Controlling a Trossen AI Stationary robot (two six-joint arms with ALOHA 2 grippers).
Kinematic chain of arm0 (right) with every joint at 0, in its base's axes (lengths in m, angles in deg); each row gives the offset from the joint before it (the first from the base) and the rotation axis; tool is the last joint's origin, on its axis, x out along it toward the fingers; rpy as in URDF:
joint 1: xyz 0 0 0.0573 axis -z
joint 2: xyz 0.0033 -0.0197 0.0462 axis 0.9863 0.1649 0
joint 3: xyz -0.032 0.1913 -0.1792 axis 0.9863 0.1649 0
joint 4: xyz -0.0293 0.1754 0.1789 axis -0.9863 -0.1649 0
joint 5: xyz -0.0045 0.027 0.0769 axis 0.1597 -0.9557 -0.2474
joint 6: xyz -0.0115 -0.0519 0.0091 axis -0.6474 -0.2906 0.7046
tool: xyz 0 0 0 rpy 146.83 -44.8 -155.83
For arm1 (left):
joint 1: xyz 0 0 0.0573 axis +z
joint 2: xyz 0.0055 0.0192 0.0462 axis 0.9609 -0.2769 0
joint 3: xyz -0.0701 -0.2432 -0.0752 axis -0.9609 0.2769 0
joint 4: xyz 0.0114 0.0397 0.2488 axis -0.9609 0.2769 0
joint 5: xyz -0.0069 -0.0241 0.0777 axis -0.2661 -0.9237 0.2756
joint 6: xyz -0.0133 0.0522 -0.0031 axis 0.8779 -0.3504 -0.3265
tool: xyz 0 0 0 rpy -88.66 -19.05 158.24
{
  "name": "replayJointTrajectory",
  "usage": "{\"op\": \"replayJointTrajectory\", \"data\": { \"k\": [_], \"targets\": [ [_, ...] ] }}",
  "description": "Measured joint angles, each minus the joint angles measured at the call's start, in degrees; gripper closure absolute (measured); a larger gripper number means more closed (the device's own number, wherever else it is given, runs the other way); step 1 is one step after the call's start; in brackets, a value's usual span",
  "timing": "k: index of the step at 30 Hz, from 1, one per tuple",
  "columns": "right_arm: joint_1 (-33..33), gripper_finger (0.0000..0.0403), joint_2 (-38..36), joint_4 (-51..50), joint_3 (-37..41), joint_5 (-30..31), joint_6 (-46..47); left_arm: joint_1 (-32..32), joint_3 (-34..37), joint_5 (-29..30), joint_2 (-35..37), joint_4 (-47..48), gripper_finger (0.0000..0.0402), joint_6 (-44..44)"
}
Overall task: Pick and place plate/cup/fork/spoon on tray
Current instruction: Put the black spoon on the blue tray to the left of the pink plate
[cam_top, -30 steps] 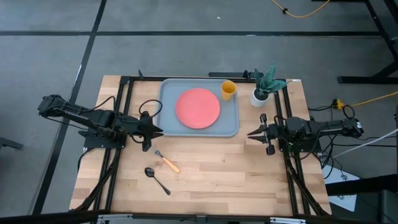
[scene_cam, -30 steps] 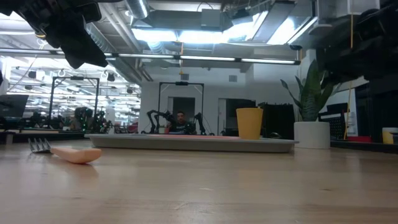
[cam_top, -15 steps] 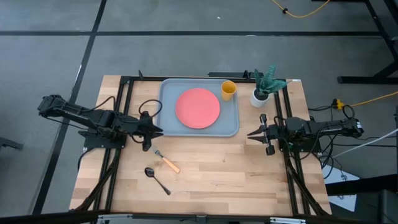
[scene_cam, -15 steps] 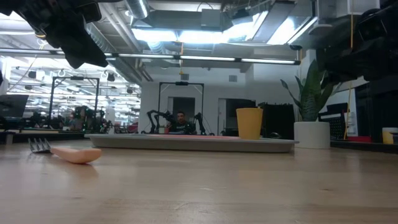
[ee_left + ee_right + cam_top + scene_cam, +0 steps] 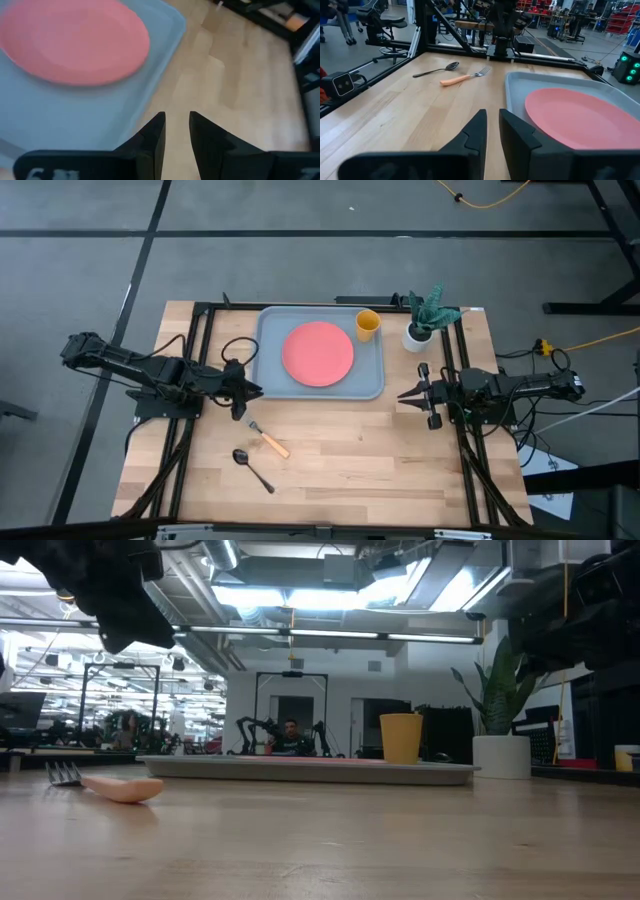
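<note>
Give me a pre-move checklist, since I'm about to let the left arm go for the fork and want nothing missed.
1. Plate on the tray: ok.
2. Cup upright in the tray's corner: ok.
3. Fork lying free on the table, apart from the spoon: ok.
4. Left gripper empty, fingers slightly parted, beside the tray's edge: ok.
5. Right gripper empty, waiting off the tray's other side: ok.
6. Bare tray space for fork and spoon beside the plate: ok.
</note>
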Motion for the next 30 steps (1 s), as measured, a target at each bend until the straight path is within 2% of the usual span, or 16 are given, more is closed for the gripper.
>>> {"op": "replayJointTrajectory", "data": {
  "k": [7, 13, 15, 19, 24, 26, 30],
  "targets": [
    [0.0, 0.0347, 0.0, 0.0, 0.0, 0.0, -0.2, -3.9, -0.1, -12.6, -7.1, -5.2, 0.0321, 10.6],
    [0.0, 0.0347, 0.0, 0.0, 0.0, 0.0, -0.2, -9.4, -1.2, -19.1, -15.7, -8.4, 0.0321, 22.8],
    [0.0, 0.0347, 0.0, 0.0, 0.0, 0.0, -0.2, -11.4, -1.5, -21.5, -17.9, -8.5, 0.0321, 29.5],
    [0.0, 0.0347, 0.0, 0.0, 0.0, 0.0, -0.2, -15.5, -1.7, -27.3, -21.7, -8.4, 0.0321, 49.6],
    [0.0, 0.0347, 0.0, 0.0, 0.0, 0.0, -0.2, -20.7, -1.7, -27.0, -27.5, -8.6, 0.0321, 73.1],
    [0.0, 0.0347, 0.0, 0.0, 0.0, 0.0, -0.2, -22.5, -1.7, -27.8, -30.5, -9.9, 0.0321, 79.3],
    [0.0, 0.0347, 0.0, 0.0, 0.0, 0.0, -0.2, -25.3, -4.2, -31.2, -35.8, -13.1, 0.0321, 86.2]
  ]
}}
